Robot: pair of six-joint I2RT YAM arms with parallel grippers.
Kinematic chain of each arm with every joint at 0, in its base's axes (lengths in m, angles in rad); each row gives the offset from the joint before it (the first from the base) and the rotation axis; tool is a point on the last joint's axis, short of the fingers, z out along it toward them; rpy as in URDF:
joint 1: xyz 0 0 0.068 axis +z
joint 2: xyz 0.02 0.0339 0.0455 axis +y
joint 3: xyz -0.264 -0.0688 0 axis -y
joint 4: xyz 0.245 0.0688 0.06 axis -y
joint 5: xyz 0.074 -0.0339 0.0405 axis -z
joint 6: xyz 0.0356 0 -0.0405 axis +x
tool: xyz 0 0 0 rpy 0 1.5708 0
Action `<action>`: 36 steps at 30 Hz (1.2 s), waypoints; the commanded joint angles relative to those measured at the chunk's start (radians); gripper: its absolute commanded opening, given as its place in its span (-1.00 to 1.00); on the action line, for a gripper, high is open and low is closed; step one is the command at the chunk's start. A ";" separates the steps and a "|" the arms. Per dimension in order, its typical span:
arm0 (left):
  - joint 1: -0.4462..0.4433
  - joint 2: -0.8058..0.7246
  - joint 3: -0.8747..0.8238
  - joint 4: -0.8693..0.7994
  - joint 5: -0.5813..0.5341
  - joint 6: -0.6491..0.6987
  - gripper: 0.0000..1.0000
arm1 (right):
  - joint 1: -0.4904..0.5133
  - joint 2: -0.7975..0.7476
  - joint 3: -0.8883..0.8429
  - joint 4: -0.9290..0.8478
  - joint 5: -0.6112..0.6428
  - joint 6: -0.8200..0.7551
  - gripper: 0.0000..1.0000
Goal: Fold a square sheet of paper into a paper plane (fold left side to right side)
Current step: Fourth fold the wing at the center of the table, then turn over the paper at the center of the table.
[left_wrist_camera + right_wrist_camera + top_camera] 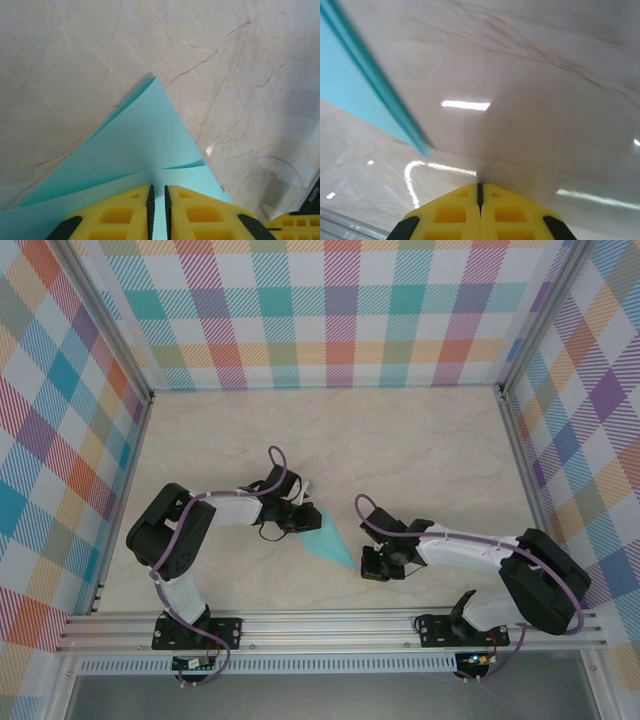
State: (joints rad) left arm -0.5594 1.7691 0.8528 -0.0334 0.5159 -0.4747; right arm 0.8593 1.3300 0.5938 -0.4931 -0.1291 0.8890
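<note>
Left hand [158, 189] over folded paper [145, 140] — cannot tell its grip; right hand [480, 186] clenched, empty.

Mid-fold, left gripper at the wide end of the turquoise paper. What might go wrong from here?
1. The folded light-turquoise paper sheet shows loose layers gaping at its edges; the folds may spring open once unpressed.
2. The left gripper hangs over the sheet with jaws a slit apart; pulling away could drag it.
3. The shut right gripper sits close beside the sheet's pointed tip; a sweep could bend it.
</note>
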 commanded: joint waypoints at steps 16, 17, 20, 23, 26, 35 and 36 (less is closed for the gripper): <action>0.082 -0.397 -0.098 -0.034 -0.010 -0.177 0.31 | -0.107 -0.333 0.027 0.038 0.140 -0.219 0.56; 0.083 -0.399 -0.136 0.019 0.008 -0.204 0.32 | -0.109 -0.332 0.026 0.064 0.133 -0.213 0.66; 0.082 -0.380 -0.206 0.117 0.035 -0.249 0.32 | -0.111 -0.325 0.023 0.124 0.101 -0.195 0.83; 0.081 -0.340 -0.217 0.173 0.054 -0.255 0.31 | -0.111 -0.319 0.027 0.136 0.070 -0.176 0.87; 0.082 -0.289 -0.202 0.195 0.062 -0.251 0.27 | -0.111 -0.326 0.026 0.124 0.056 -0.159 0.87; 0.082 -0.125 -0.157 0.276 0.109 -0.264 0.08 | -0.111 -0.409 0.019 0.066 0.075 -0.127 0.88; 0.081 -0.113 -0.152 0.285 0.114 -0.267 0.07 | -0.111 -0.419 0.017 0.061 0.078 -0.127 0.88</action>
State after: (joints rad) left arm -0.4824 1.6318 0.6697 0.1909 0.5922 -0.7296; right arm 0.7525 0.9409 0.5964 -0.4091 -0.0528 0.7444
